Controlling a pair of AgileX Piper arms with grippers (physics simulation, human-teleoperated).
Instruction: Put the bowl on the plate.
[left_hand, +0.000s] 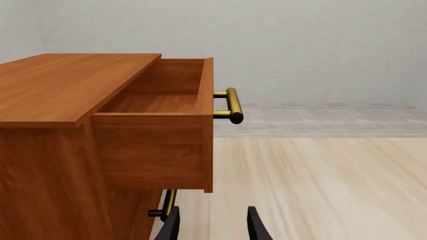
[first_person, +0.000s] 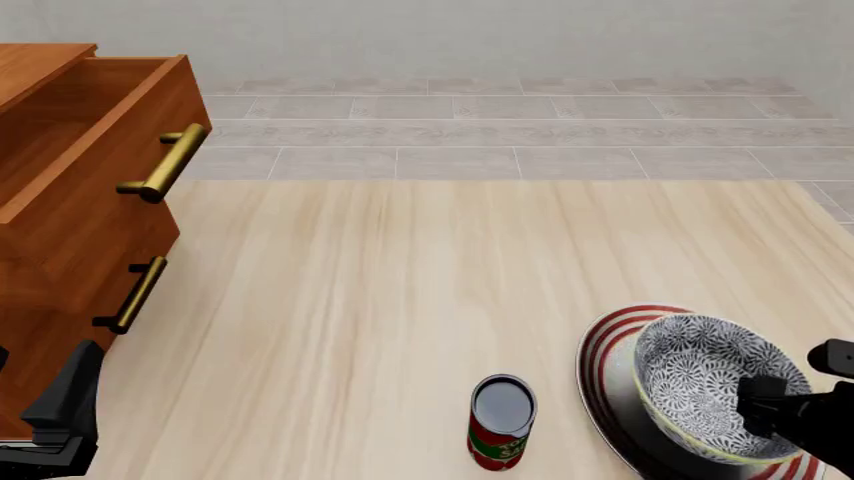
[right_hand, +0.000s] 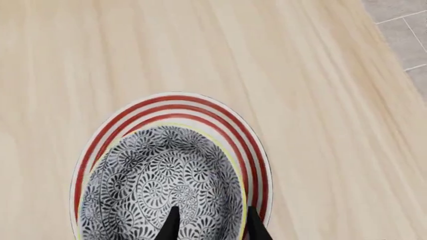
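Observation:
The grey-and-white patterned bowl sits inside the outline of the red-ringed white plate at the near right of the table and appears to rest on it. My right gripper is open. Its fingers straddle the bowl's near-right rim, one inside and one outside. My left gripper is open and holds nothing, low at the near left beside the cabinet.
A small red can stands upright just left of the plate. A wooden cabinet fills the left side, its top drawer pulled out, with brass handles sticking toward the table's middle.

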